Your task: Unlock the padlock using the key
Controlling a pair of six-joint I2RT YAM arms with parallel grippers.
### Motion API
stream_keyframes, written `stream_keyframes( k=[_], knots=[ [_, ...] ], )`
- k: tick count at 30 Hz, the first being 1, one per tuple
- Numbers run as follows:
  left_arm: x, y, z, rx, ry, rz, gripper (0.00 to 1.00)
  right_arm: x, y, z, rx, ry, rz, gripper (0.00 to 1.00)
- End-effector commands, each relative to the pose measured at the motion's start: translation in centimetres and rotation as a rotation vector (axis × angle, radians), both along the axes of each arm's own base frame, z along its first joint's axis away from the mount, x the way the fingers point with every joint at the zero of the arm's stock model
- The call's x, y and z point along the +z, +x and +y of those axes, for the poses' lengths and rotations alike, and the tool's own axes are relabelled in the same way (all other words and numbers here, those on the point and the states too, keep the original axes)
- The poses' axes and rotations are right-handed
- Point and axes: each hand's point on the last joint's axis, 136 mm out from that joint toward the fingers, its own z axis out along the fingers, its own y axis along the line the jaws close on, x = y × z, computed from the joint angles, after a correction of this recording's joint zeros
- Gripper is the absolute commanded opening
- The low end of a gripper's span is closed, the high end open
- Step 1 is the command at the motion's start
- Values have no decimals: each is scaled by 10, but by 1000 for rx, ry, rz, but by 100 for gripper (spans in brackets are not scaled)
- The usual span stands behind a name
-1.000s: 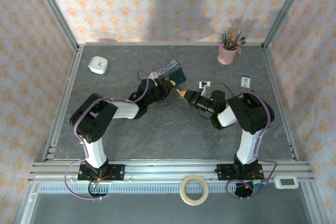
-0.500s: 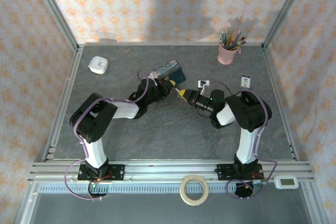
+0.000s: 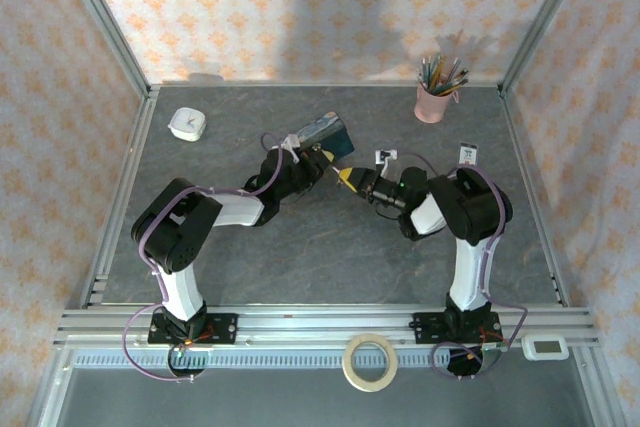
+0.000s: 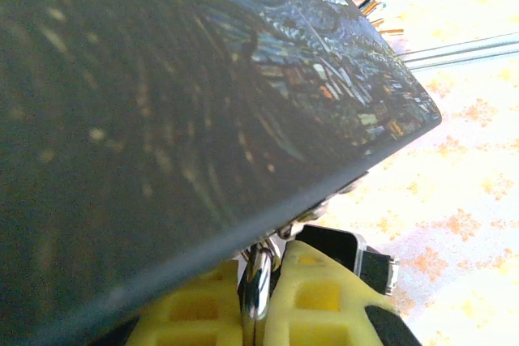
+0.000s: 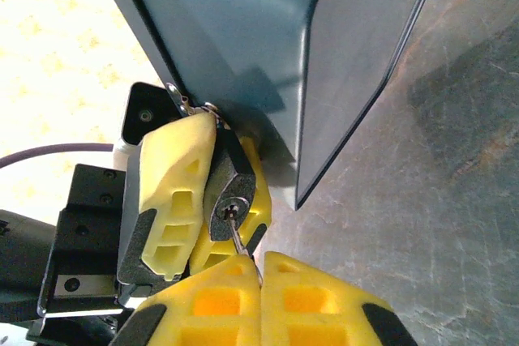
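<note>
The left arm's jaws are clamped on the padlock. Their yellow pads sit on either side of its dark grey body, and its keyhole end faces the right wrist camera. In the left wrist view a sliver of bright metal is pinched between the same pads, right under the edge of the box.

The right arm's jaws are pressed together on the key. Its thin metal shaft runs from between their yellow pads up to the keyhole, and the tip sits in the hole.

The padlock is held well above the table near its middle, against the near right corner of the blue starry-night box. Its shackle end touches the box's upper edge; whether it passes through a hasp cannot be told.

One small white tag lies on the table to the right of the jaws. Its print is too small to read.

A pink cup of pencils stands at the far right and a small white clock at the far left. A roll of tape and a white gadget rest on the near rail, with no writing legible on either.
</note>
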Motion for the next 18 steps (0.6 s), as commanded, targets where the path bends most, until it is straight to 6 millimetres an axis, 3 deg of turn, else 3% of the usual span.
stream_keyframes(
  k=[1, 8, 12, 18],
  knots=[
    [61, -37, -41, -230, -110, -189, 0, 22, 22, 2, -49, 49, -53, 0],
    [64, -43, -52, -284, -181, -210, 0, 29, 28, 2, -57, 105, -16, 0],
    [66, -46, -56, -314, -199, -219, 0, 19, 33, 2, -62, 81, 16, 0],
    [50, -41, -48, -260, -125, -180, 0, 29, 32, 2, -41, 156, 53, 0]
  ],
)
